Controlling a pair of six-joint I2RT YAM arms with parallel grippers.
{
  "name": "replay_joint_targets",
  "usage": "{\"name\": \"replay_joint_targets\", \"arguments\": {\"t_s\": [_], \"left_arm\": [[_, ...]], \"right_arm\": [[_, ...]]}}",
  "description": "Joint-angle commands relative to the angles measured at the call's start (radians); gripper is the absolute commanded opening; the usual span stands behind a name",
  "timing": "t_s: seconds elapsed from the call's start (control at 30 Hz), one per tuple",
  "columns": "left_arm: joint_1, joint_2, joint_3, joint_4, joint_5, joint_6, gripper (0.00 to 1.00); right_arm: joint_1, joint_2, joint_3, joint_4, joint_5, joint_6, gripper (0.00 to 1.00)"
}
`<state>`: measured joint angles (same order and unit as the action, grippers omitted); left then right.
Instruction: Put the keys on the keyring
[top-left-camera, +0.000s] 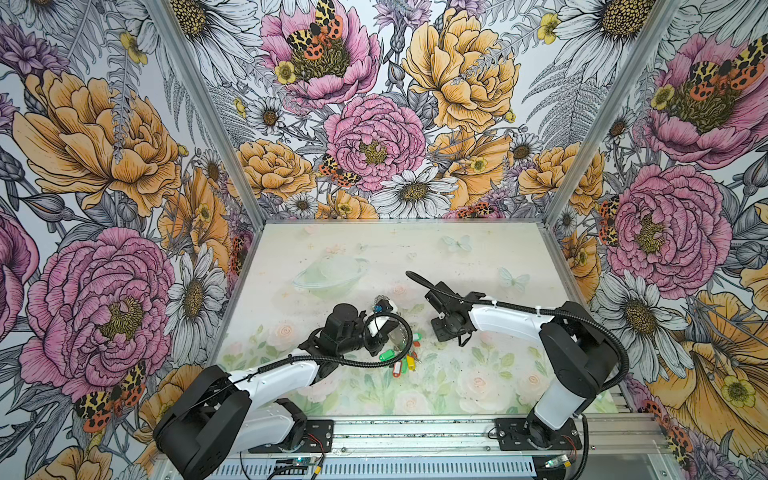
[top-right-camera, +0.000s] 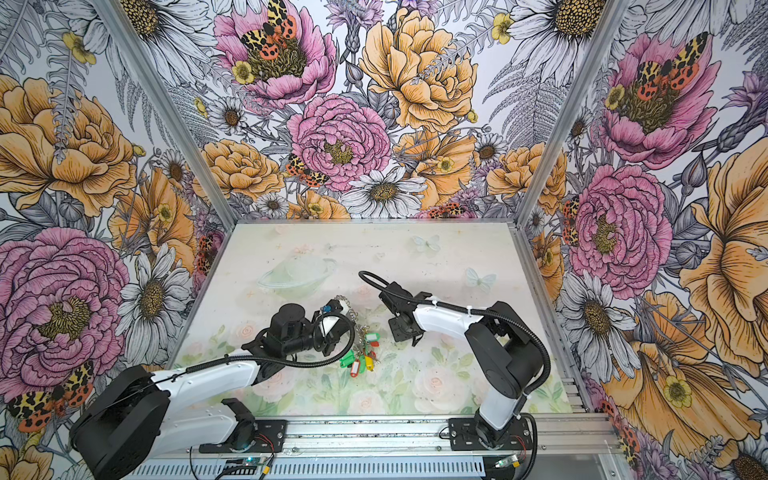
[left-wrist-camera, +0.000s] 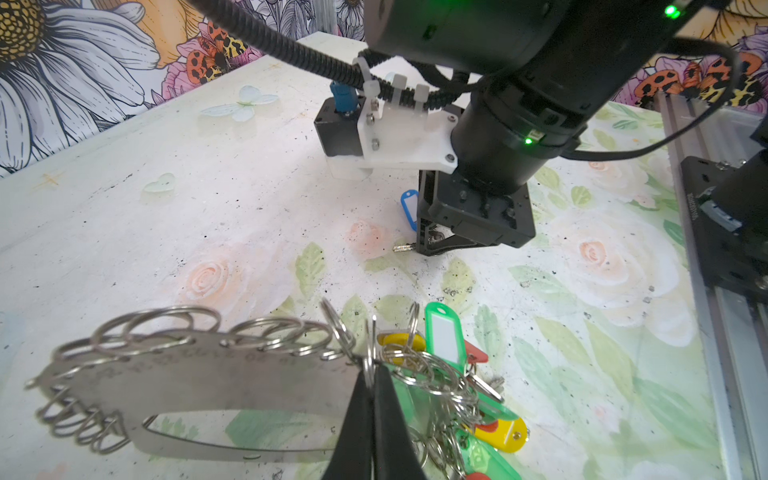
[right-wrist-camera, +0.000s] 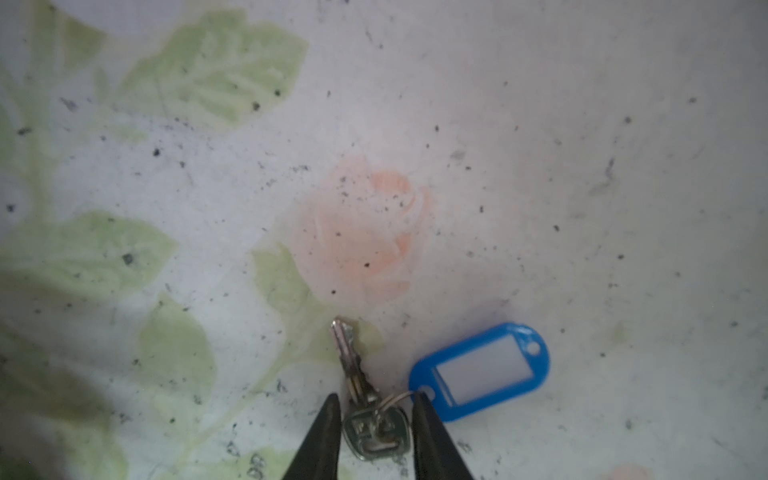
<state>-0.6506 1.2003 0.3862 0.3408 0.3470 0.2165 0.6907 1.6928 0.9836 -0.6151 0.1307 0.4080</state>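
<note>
In both top views we see the right hand (top-left-camera: 451, 334) low over the pale floral counter (top-left-camera: 478, 257). Left wrist: the left hand (left-wrist-camera: 371, 372) pinches the flat brownish-grey oval keyring (left-wrist-camera: 199, 378). Right wrist: the jaws flank the small silvery key with blue plastic tag (right-wrist-camera: 374, 436), which lies on the counter; whether they grip it, we cannot tell.

Bright, even light — right wrist view blurred

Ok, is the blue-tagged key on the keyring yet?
Not yet: key lies on the table, inside the right gripper; keyring sits apart, pinched by the left gripper.
</note>
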Motion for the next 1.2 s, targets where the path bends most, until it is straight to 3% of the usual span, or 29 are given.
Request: {"name": "replay_joint_targets", "arguments": {"t_s": [0.0, 0.2, 0.37, 0.73, 1.17], "left_arm": [[-0.003, 0.004, 0.013, 0.044, -0.008, 0.014, 0.0], [-0.003, 0.005, 0.013, 0.045, -0.008, 0.014, 0.0], [-0.003, 0.01, 0.016, 0.044, -0.006, 0.014, 0.0], [-0.003, 0.016, 0.018, 0.042, -0.007, 0.014, 0.0], [-0.003, 0.019, 0.019, 0.04, -0.007, 0.012, 0.0]], "right_arm": [[0.0, -0.058, -0.011, -0.005, 0.003, 0.009, 0.37], [-0.018, -0.089, -0.022, -0.003, -0.03, 0.019, 0.38], [-0.022, -0.066, -0.029, 0.001, -0.032, 0.025, 0.31], [-0.028, -0.02, -0.061, 0.057, -0.086, 0.046, 0.32], [-0.031, -0.025, -0.062, 0.057, -0.004, 0.04, 0.26]]}}
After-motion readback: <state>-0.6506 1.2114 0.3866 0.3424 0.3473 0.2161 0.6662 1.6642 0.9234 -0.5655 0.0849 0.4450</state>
